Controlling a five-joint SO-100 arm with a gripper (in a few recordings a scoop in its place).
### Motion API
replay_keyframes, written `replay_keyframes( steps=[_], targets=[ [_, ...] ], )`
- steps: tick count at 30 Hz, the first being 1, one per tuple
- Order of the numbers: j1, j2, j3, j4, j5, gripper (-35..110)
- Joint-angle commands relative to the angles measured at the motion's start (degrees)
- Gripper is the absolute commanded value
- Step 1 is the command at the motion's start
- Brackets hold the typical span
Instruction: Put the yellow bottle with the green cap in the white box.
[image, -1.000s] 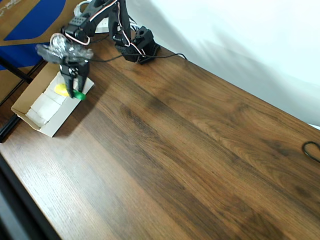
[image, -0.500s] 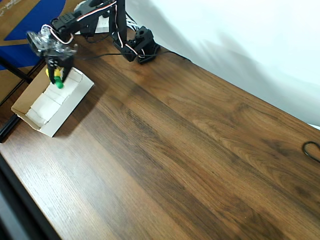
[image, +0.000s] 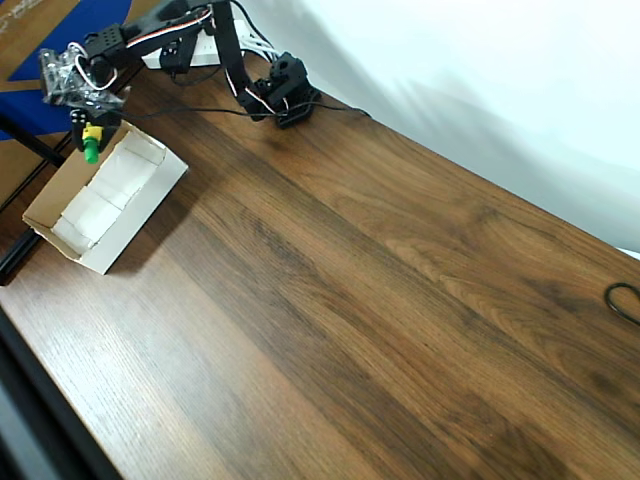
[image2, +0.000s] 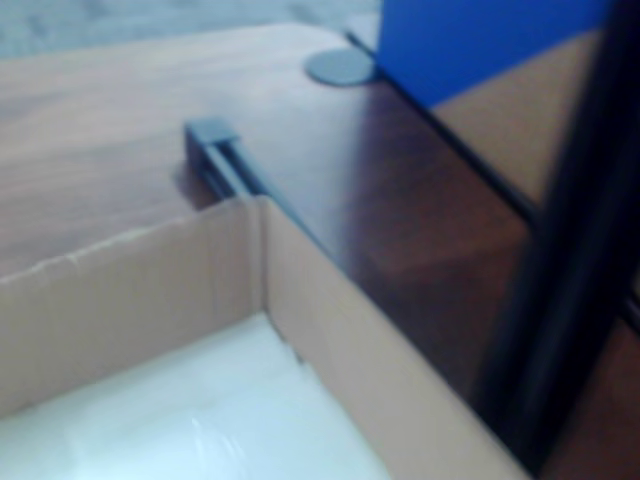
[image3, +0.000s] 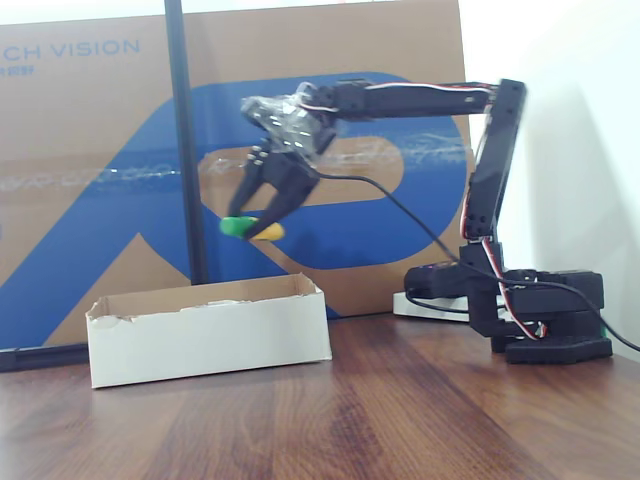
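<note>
Yellow bottle (image3: 254, 229) held in end effector (image3: 256, 226) above white box (image3: 210, 338)

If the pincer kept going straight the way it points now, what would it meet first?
Probably the white box: the pincer, shut on the yellow bottle, points mostly level, slightly down toward its left end, though in the overhead view it sits near the far corner, so depth is unclear.

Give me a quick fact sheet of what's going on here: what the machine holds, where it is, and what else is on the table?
Gripper: black two-finger gripper, shut on the small yellow plastic bottle with the green cap
Bottle position: held in the air, lying sideways, above the box's far end in the fixed view
Box: shallow white open-top cardboard box, white paper padding inside
Surface: dark wooden table
Backdrop: large brown-and-blue cardboard sheet
</note>
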Motion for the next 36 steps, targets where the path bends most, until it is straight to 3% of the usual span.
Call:
replay_keyframes(
  steps=[1, 17, 36],
  targets=[
    [-0.1, -1.5, -9.6, 2.2, 0.6, 0],
    [-16.0, -16.3, -24.8, 8.9, -1.4, 0],
    [-3.1, -7.2, -12.6, 0.1, -1.5, 0]
  ],
)
